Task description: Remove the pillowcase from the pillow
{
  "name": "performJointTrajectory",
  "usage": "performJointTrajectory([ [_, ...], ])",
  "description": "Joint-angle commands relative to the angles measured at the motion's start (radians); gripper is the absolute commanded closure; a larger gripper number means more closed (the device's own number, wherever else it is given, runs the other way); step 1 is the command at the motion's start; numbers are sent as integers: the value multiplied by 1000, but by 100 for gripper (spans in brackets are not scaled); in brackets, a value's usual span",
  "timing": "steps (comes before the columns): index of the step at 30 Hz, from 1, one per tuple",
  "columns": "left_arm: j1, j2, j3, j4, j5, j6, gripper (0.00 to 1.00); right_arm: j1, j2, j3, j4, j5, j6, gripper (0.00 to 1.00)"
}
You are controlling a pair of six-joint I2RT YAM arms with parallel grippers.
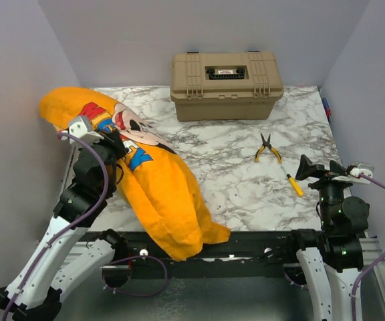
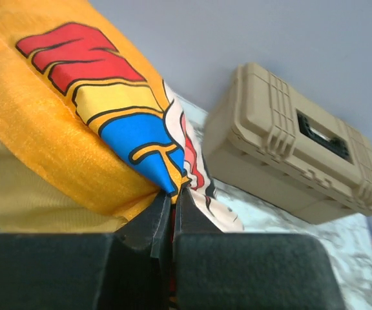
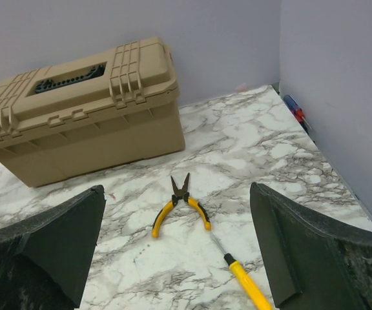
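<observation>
Marbled white surface (image 1: 246, 194), grey walls all round. Orange pillowcase (image 1: 162, 194), loose and unfilled, hangs diagonally along the left side, its near end overhanging the front edge. Left pincer (image 2: 172, 197) clamped tight on a fold of the printed fabric (red-and-blue lettering). Right pincer (image 3: 176, 190) spread wide, holding nothing, above pliers (image 1: 267, 148) and screwdriver (image 1: 293, 182). Tan toolbox (image 1: 226, 85) at the back.

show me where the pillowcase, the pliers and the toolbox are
pillowcase (image 1: 162, 197): top external view, on the plain orange stretch below the print
pliers (image 3: 182, 197): right wrist view, on the pivot where the handles meet
toolbox (image 1: 226, 105): top external view, on its front wall
</observation>
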Motion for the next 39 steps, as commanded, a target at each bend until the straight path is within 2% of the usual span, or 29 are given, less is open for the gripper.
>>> performJointTrajectory([
  [1, 2, 77, 287, -125, -155, 239, 100, 5, -10, -9, 13, -15, -9, 0],
  [4, 3, 191, 435, -213, -134, 303, 100, 6, -12, -11, 14, -15, -10, 0],
  [7, 3, 312, 506, -254, -68, 346, 100, 6, -16, -11, 14, -16, -9, 0],
  [12, 3, 524, 510, -250, 79, 315, 96, 7, -25, -10, 9, -13, -9, 0],
  [18, 5, 765, 496, -204, 159, 277, 96, 7, -35, -9, 7, -13, -8, 0],
  [24, 7, 899, 576, -111, 257, 270, 95, 9, -38, -9, 8, -13, -8, 0],
  [26, 9, 927, 634, -106, 296, 272, 83, 9, -38, -9, 8, -17, -8, 0],
  [29, 11, 939, 699, -103, 332, 273, 55, 9, -35, -10, 8, -24, -7, 0],
  [31, 14, 931, 717, -103, 347, 273, 44, 9, -33, -9, 8, -32, -8, 0],
  [34, 24, 893, 706, -103, 375, 279, 35, 10, -26, -7, 8, -41, -6, 0],
  [39, 46, 763, 566, -105, 396, 290, 32, 9, 10, 8, -1, -76, 8, 0],
])
